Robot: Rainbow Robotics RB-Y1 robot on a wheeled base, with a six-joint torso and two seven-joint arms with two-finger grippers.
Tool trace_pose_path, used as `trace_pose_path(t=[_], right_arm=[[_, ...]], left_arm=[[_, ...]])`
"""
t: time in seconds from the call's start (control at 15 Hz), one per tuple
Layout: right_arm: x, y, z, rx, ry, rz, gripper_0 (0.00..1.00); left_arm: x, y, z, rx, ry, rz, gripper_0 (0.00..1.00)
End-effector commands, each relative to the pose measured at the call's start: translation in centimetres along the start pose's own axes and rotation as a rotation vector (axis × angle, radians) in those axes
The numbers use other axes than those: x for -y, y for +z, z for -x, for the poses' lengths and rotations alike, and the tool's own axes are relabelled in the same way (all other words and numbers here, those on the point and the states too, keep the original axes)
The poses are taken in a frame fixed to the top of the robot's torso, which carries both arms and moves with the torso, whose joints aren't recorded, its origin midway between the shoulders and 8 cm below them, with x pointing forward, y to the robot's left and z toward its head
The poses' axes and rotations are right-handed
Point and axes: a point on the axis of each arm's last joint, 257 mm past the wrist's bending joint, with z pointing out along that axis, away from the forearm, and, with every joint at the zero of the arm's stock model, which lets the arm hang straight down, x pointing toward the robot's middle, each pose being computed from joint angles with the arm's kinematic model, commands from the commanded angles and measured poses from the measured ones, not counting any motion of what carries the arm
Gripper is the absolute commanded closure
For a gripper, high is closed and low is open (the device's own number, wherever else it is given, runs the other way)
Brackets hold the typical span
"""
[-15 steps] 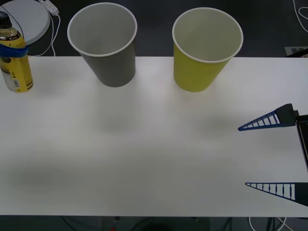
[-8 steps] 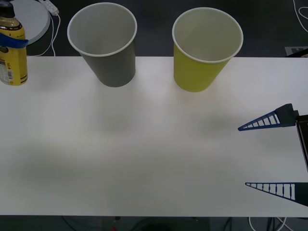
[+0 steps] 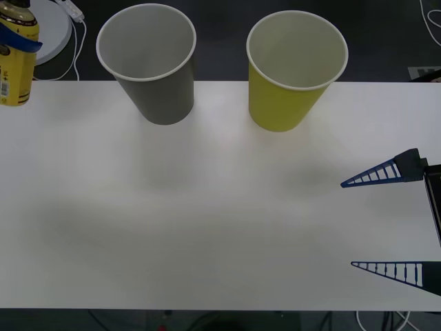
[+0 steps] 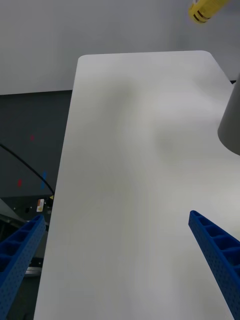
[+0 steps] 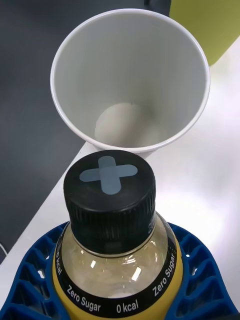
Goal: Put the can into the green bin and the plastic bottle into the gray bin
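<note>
Yellow plastic, cylindrical: the small plastic bottle (image 3: 15, 58) with a printed label, gold neck and black ribbed cap, at the far left of the front view, lifted off the white table (image 3: 207, 221) near its far left corner. A blue ribbed finger (image 3: 19, 44) crosses its shoulder. In the left wrist view the bottle (image 5: 116, 255) stands upright, its cap bearing a gray cross and its collar printed "Zero Sugar 0 kcal". The left gripper (image 5: 120, 280) is clamped on it, the blue lattice fingers (image 5: 35, 270) bowed around the shoulder on both sides.

Gray paper, tapered: the large gray bin (image 3: 150, 65), a cup with a white rolled rim and a white inside, standing upright at the table's far edge, to the right of the bottle and apart from it. In the left wrist view its mouth (image 5: 131, 82) lies open just beyond the bottle cap; the round white floor is bare.

Yellow-green paper, tapered: the large green bin (image 3: 293, 72), same form and size as the gray one, white rim, white inside, upright at the far edge, beside the gray bin but not touching it.

Blue ribbed plastic, wedge-shaped: the right gripper (image 3: 382, 221) at the table's right edge, high over the surface, its two fingers spread wide apart with nothing between them. In the right wrist view its fingers (image 4: 215, 250) sit at both corners over smooth matte tabletop.
</note>
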Motion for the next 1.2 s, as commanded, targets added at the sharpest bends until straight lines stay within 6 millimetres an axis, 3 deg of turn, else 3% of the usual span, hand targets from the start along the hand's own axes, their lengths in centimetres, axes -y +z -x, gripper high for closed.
trace_pose_path(t=[0.07, 0.53, 0.8, 1.2], right_arm=[[0.0, 0.0, 0.0, 0.0, 0.0, 0.0, 0.0], [0.0, 0.0, 0.0, 0.0, 0.0, 0.0, 0.0], [0.0, 0.0, 0.0, 0.0, 0.0, 0.0, 0.0], [0.0, 0.0, 0.0, 0.0, 0.0, 0.0, 0.0]], left_arm=[[-0.2, 0.1, 1.0, -0.037, 0.016, -0.02, 1.0], [-1.4, 1.7, 3.5, -0.114, 0.09, -0.008, 1.0], [-2.0, 1.7, 6.3, -0.155, 0.114, 0.005, 1.0], [-1.8, 3.7, 9.9, -0.125, 0.053, -0.014, 1.0]])
